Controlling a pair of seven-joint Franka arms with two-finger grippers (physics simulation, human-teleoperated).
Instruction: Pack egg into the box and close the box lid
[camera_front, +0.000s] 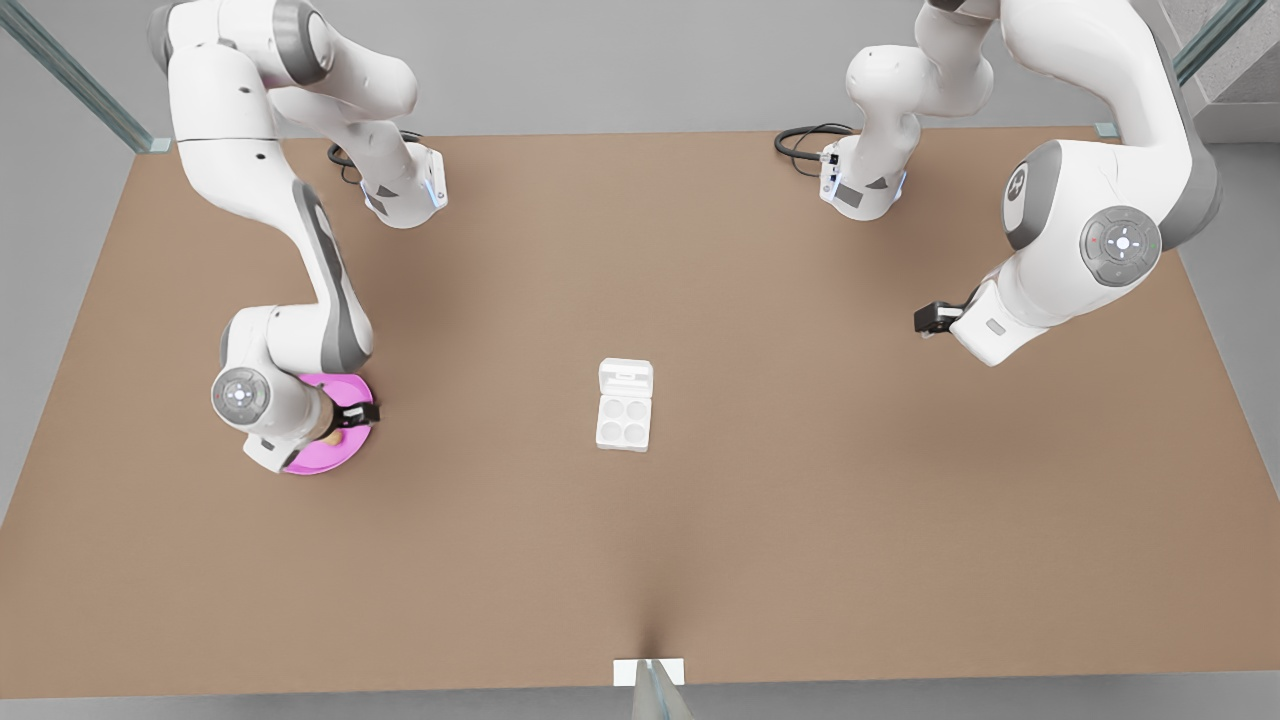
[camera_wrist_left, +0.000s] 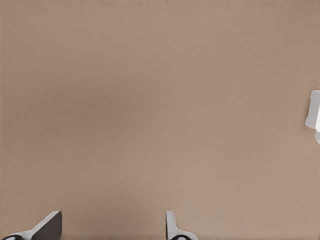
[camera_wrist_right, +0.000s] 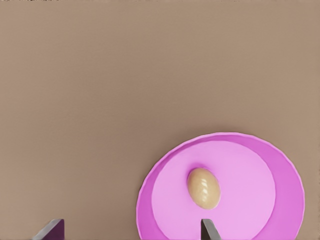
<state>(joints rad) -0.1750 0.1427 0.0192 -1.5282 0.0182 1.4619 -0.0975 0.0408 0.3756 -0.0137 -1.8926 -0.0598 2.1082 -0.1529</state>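
Here one egg (camera_wrist_right: 203, 187) lies on one pink plate (camera_wrist_right: 287, 200) under the open right claw (camera_wrist_right: 131, 231); left claw (camera_wrist_left: 110, 227) open over table (camera_wrist_left: 150, 100).

The egg (camera_wrist_right: 203, 187) lies on the plate (camera_wrist_right: 260, 150), well to the front view's left of the box (camera_front: 624, 406).

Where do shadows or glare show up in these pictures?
Front view: soft shadows on the table beneath both arms, a faint one beside the box. Right wrist view: a small highlight on the egg, the plate evenly lit. Left wrist view: flat, glare-free tabletop.
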